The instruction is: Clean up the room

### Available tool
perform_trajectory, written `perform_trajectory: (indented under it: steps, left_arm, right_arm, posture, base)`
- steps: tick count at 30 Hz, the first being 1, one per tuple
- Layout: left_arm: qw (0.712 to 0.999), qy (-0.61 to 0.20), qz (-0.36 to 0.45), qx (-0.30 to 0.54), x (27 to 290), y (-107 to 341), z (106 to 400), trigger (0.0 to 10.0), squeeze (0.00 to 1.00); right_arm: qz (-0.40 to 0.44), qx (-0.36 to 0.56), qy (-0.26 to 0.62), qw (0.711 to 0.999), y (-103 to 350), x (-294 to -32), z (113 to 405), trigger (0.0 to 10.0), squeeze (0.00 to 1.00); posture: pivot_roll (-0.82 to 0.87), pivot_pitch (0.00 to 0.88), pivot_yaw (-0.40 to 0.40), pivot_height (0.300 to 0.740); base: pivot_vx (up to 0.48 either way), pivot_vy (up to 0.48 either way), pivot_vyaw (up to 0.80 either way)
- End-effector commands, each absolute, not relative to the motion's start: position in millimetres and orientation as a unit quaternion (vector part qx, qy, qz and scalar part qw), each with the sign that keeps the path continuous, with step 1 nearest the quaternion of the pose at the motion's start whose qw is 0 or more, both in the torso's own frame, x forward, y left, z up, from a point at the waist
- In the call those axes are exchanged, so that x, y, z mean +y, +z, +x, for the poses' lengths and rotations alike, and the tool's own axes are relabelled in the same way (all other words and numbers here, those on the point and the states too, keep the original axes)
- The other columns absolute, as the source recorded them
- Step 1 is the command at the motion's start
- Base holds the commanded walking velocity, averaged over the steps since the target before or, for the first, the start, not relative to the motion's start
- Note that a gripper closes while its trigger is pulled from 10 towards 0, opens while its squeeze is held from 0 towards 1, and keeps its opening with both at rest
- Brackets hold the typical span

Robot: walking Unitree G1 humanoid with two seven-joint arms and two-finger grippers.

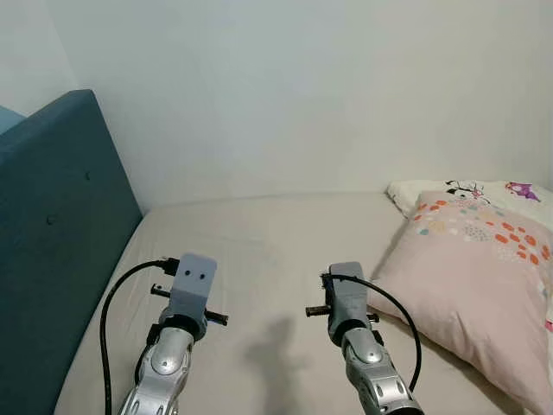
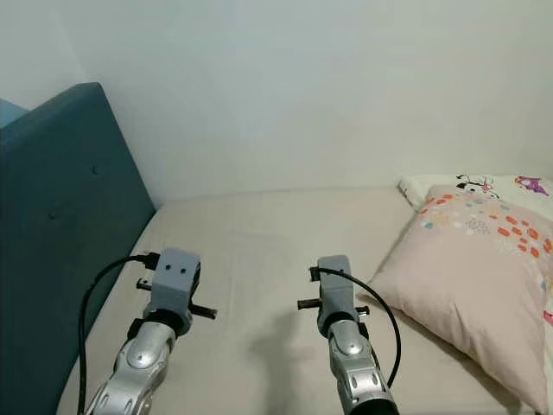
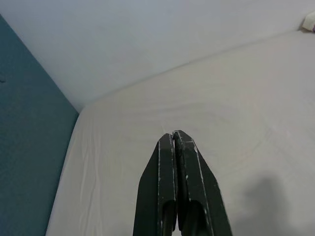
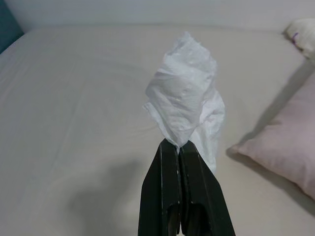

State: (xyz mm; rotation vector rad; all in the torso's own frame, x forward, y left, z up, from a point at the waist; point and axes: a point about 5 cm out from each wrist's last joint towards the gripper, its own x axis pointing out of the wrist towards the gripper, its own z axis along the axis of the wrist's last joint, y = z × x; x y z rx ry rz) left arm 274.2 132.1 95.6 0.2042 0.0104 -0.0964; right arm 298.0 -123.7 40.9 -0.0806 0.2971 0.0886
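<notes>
A crumpled white tissue [image 4: 184, 98] sticks up from the tips of my right gripper [image 4: 178, 143], which is shut on its lower edge. Below it lies the beige bed sheet [image 1: 268, 233]. My left gripper [image 3: 173, 133] is shut with nothing between its fingers and hovers over the bare sheet near the headboard side. In the eye views both wrists are raised over the near part of the bed, the left arm [image 1: 190, 290] and the right arm [image 1: 347, 304], and their housings hide the fingers.
A dark blue padded headboard [image 1: 52, 242] runs along the left of the bed. A pink pillow with orange dots [image 1: 475, 268] lies at the right, with a white patterned pillow [image 1: 467, 188] behind it. A plain white wall [image 1: 302, 86] closes off the far side.
</notes>
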Motion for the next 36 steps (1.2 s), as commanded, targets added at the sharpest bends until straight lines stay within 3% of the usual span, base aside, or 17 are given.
perform_trajectory:
  steps: [1, 36]
  left_arm:
    - [0.993, -0.046, 0.107, 0.025, 135.1, 87.2, 272.2, 10.0, 0.00]
    - [0.991, -0.036, 0.125, 0.015, 138.5, 89.2, 271.9, 10.0, 0.00]
  right_arm:
    - [-0.039, 0.159, 0.052, 0.985, 38.1, -119.7, 297.4, 10.0, 0.00]
    - [-0.046, 0.159, 0.065, 0.984, 39.6, -116.3, 300.8, 10.0, 0.00]
  posture:
    - [0.00, 0.000, 0.009, 0.740]
    - [0.01, 0.000, -0.003, 0.740]
  base:
    - [0.000, 0.000, -0.80]
    - [0.000, 0.000, -0.80]
